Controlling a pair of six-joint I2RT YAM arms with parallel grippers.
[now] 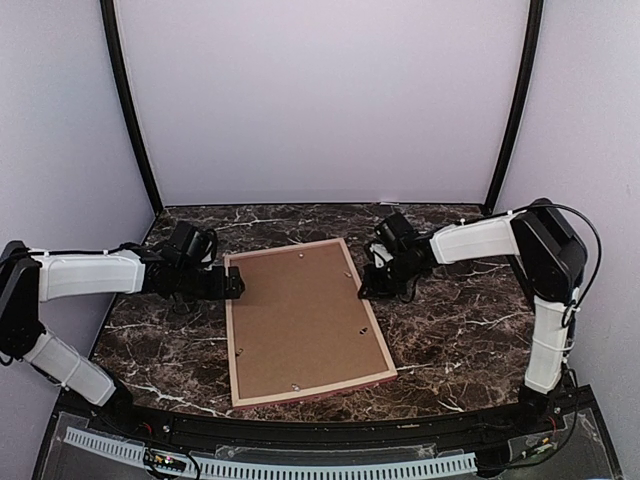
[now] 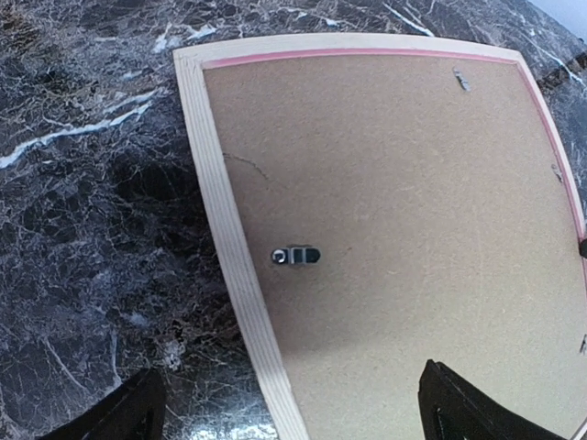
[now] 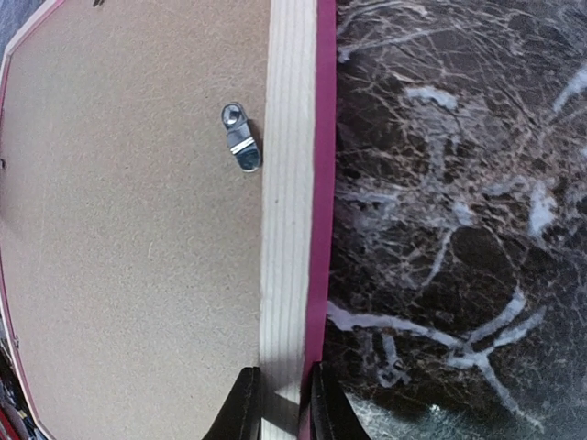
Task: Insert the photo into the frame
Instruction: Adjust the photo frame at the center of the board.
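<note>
Right gripper (image 3: 283,390): its two fingers (image 3: 240,408) stand pressed on the right rail of the frame (image 3: 289,183), one on the inner side and one on the pink outer side; the tan wood fills the gap between them.
Left gripper (image 2: 293,408): spread wide across the left rail of the frame. One finger is over the table (image 2: 83,229) and the other is over the board (image 2: 385,202). I cannot tell if they touch anything.
Frame: it lies flat on the table between the two grippers, back side up, with the tan wood on top and a pink line at its edges. Its corner is slightly turned, so the rails are not parallel to the table edge.
Board: brown, it sits inside the frame and fills the opening.
Right clip (image 3: 241,137): small metal tab on the board, just beside the right rail, ahead of the right gripper.
Left clip (image 2: 296,256): small metal tab on the board, near the left rail, ahead of the left gripper and between its fingers.
Table: dark marble with white veins, all around the frame.
</note>
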